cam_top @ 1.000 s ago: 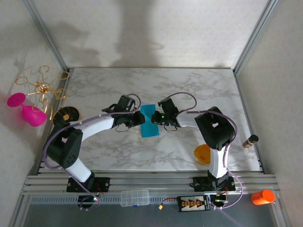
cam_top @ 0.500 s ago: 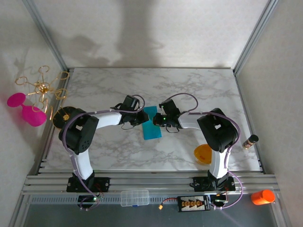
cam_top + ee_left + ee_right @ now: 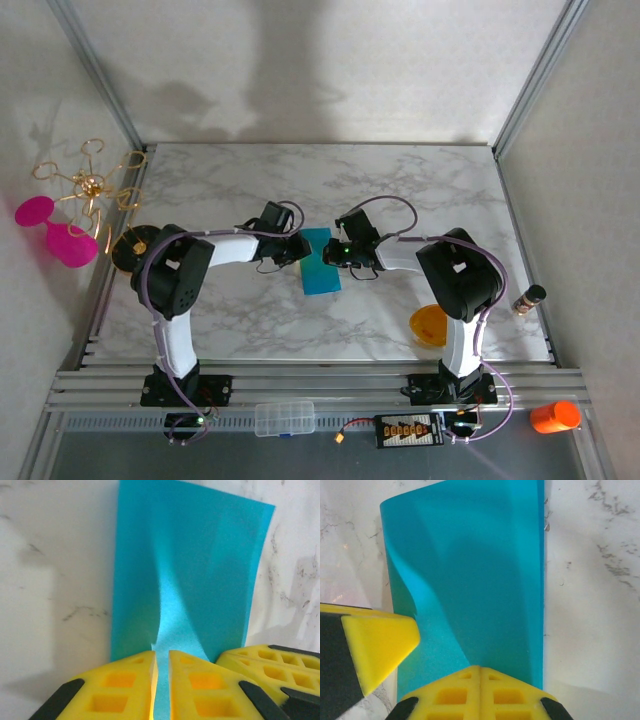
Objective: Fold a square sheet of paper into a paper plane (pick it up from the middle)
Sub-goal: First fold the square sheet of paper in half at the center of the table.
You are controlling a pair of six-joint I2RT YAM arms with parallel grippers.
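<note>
The white-veined marble counter [image 3: 420,190] carries the thin teal-blue square sheet of paper [image 3: 321,262] at its middle, between the two arms, and the sheet reads as a narrow upright rectangle from above. Close up, it [image 3: 190,570] buckles into a soft ridge. I judge it near weightless, limp, quick to take a stray crease and apt to slide on the polished stone. It is best held by small pinches at mid-edge (not at the floppy corners). The left hand [image 3: 162,656] is slightly open over the sheet's left side, with paper showing in the slit between its yellow pads. The right hand [image 3: 480,672] is clamped on the opposite edge, pads meeting over the paper. The small orange bowl [image 3: 428,326] near the right arm looks empty. The clear plastic compartment box [image 3: 284,418] on the front rail is too small to read.
</note>
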